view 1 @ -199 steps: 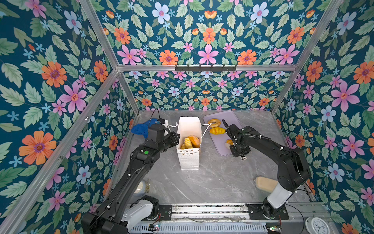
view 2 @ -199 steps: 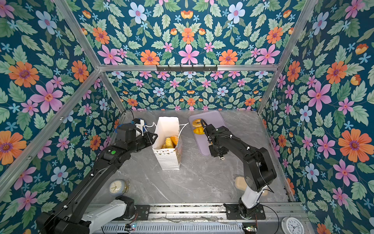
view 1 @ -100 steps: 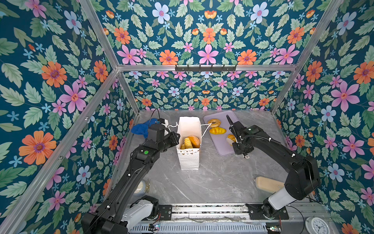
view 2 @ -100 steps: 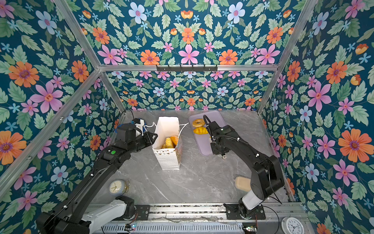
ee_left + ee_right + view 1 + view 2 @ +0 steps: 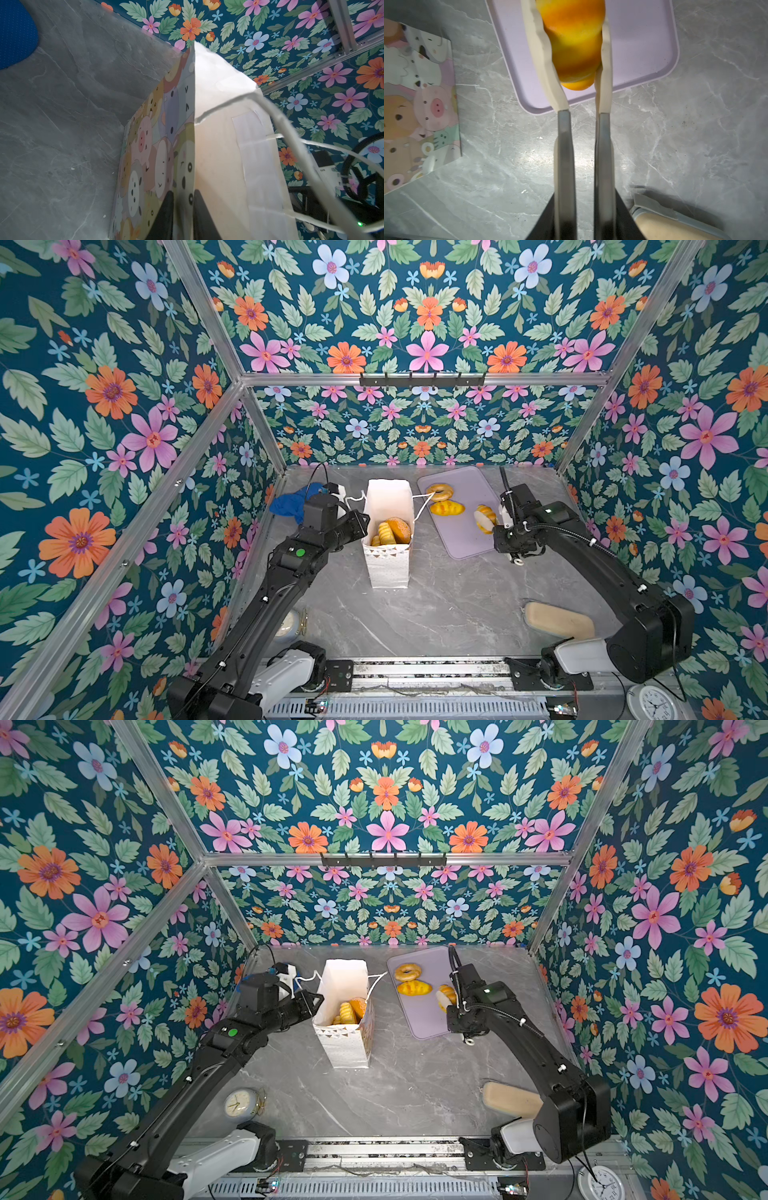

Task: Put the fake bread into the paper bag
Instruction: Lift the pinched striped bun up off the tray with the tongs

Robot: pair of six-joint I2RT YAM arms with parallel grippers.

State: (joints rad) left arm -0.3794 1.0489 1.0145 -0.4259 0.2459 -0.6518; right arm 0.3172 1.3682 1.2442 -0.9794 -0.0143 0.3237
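The cream tips (image 5: 542, 62) of tongs held in the right hand (image 5: 566, 25) were pressed against a glossy yellow-orange toy bun (image 5: 575, 47), pinching it over a flat lilac rectangular tray (image 5: 643, 52); whether the bun touched the tray could not be told. Farther back on that tray lay a golden ring bagel (image 5: 439, 492) and a long yellow toy loaf (image 5: 446, 508), just beside each other. The left hand (image 5: 182, 207) was partly open around the upper side wall of a tall white paper gift bag (image 5: 218, 145), one dark finger on each side of the paper. The bag stood upright on the grey marbled bench (image 5: 436, 605), just left of the tray, its cord handles hanging outward. Several golden toy pastries (image 5: 392, 531) sat inside it. A blue cloth (image 5: 291, 504) lay behind the left hand, and a matte pale-beige oblong (image 5: 557, 620) lay near the right arm's base.
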